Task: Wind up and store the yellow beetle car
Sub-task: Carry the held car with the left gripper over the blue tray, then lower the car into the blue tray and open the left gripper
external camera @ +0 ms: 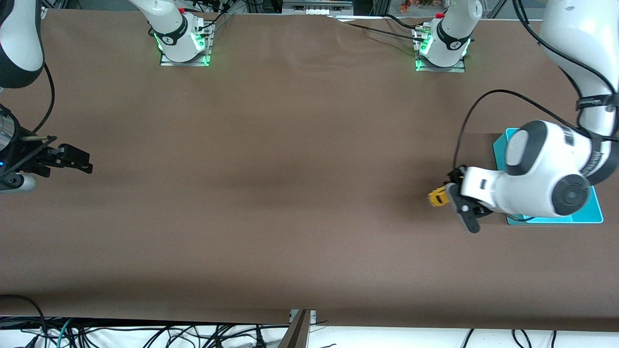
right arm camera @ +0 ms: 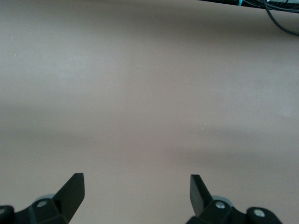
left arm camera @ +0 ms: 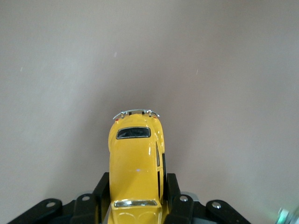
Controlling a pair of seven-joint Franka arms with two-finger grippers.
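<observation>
Brown table (external camera: 290, 193): left gripper (external camera: 452, 195) clamps the yellow beetle car (external camera: 438, 197) beside the teal tray (external camera: 597, 212).
The car's long axis points away from the tray; the right gripper (external camera: 72, 159) waits, wide open.

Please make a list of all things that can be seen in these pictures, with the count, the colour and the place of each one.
yellow beetle car: one, bright yellow with dark windows, held between the left gripper's fingers, at the left arm's end of the table, beside the tray.
tray: one, turquoise and flat, on the table at the left arm's end, mostly hidden under the left arm.
table: one, brown surface, under everything.
cables: several, mostly black, along the table's edge nearest the front camera.
left gripper: one, black fingers, shut on the car's sides.
right gripper: one, black fingers, open, waiting at the right arm's end of the table.
</observation>
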